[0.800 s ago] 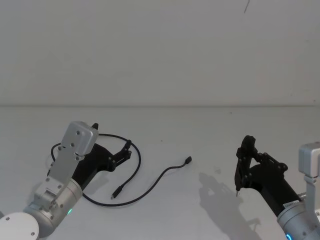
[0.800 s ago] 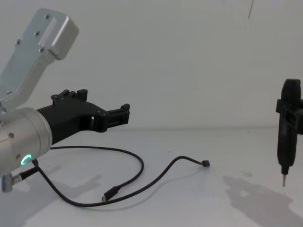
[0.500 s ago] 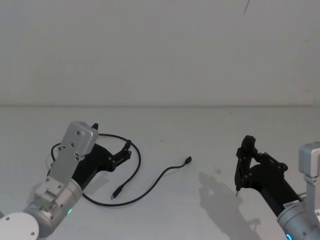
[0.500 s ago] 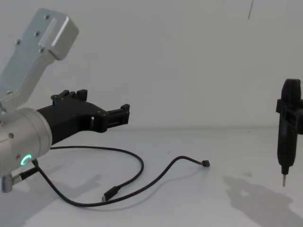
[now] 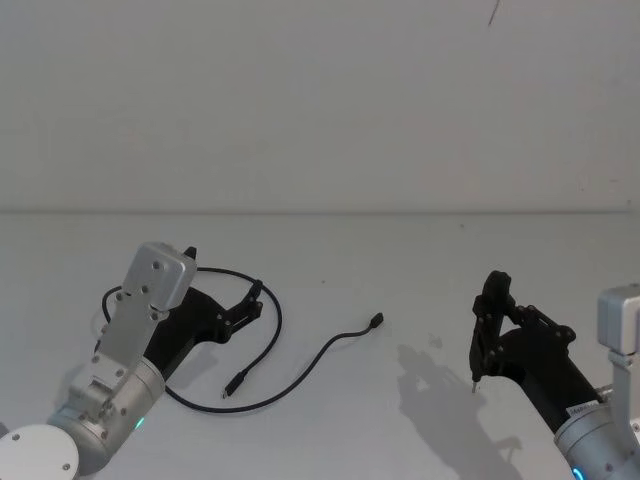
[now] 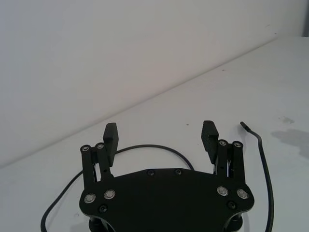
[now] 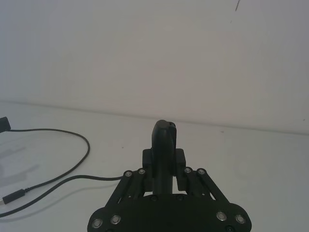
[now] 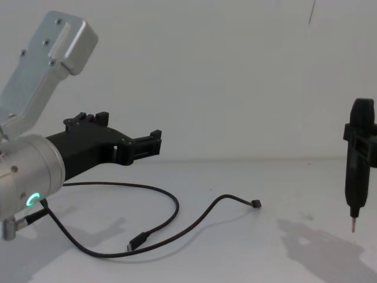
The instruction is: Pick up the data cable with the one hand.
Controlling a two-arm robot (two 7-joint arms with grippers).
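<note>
Head view: my left gripper [image 5: 255,297], spread and empty, hovers over the data cable [image 5: 280,320] looped flat on the bench [image 5: 400,250]; my right gripper [image 5: 478,360] clenched, parked apart. Risk: pads closing high, missing thin cord.

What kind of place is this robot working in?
Probably a robot lab test bench: plain white tabletop, blank white wall, and one thin black looped data cable laid out.
</note>
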